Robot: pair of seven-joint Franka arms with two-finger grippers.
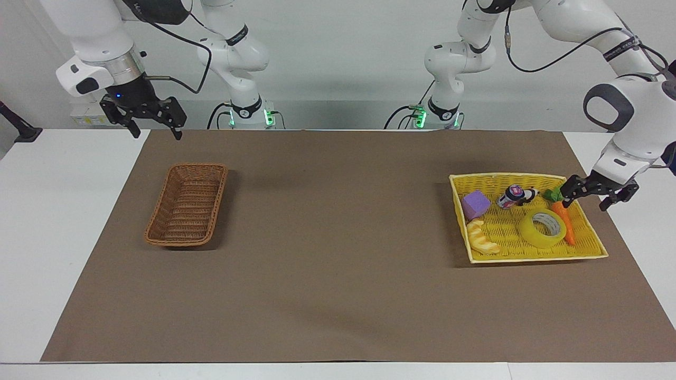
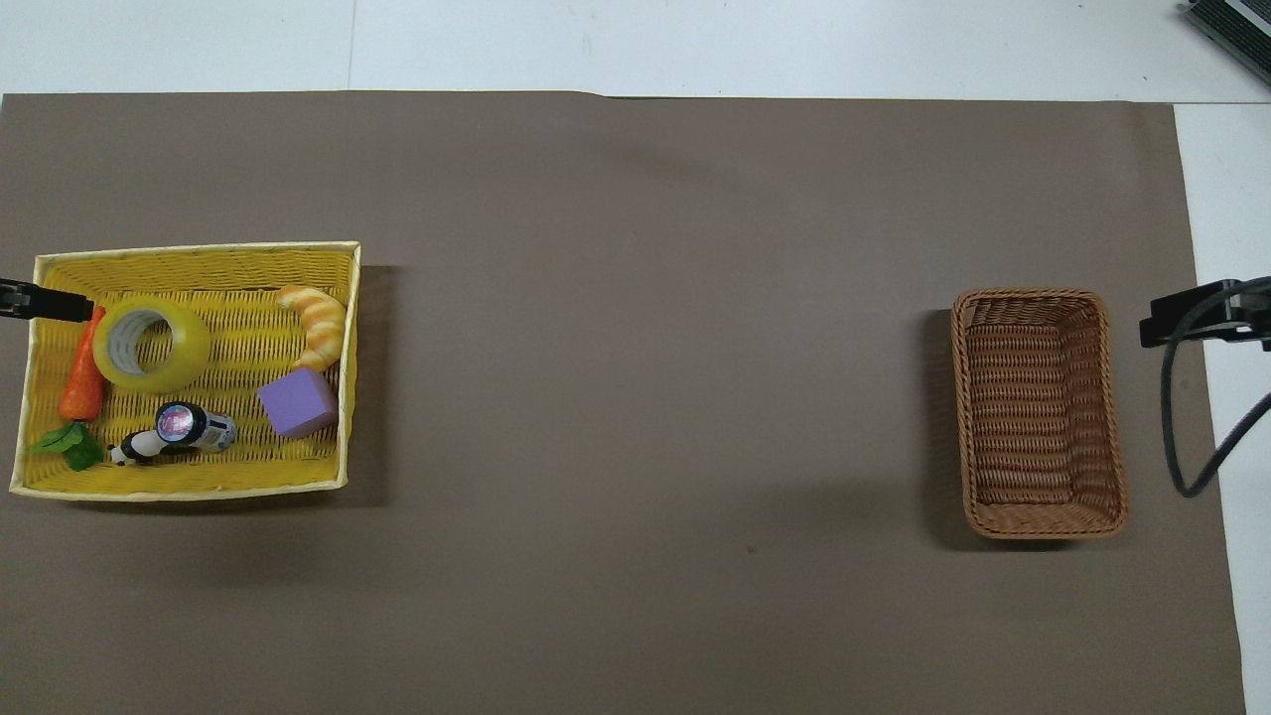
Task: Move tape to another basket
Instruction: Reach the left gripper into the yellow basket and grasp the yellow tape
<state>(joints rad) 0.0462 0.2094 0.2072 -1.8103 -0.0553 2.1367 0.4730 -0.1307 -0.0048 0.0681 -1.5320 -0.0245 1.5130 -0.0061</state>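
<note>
So the tape (image 1: 542, 228) is lying flat in the yellow tray (image 1: 591, 248) at the left arm's end of the tabletop (image 1: 338, 295), right beside a toy carrot (image 1: 564, 219). A purple block (image 1: 475, 204), a croissant (image 1: 481, 238) and a small can (image 1: 510, 196) share the tray with it. The left gripper (image 1: 585, 197) hangs over the tray's edge by the carrot's pointed tip, fingers spread wide, holding nothing. The brown basket (image 1: 187, 211) sits well apart from the tray, toward the right arm's end. The right gripper (image 1: 155, 125) waits up in the air, fingers open and empty.

Right pincer (image 2: 1152, 323) fully in frame in the facing view
</note>
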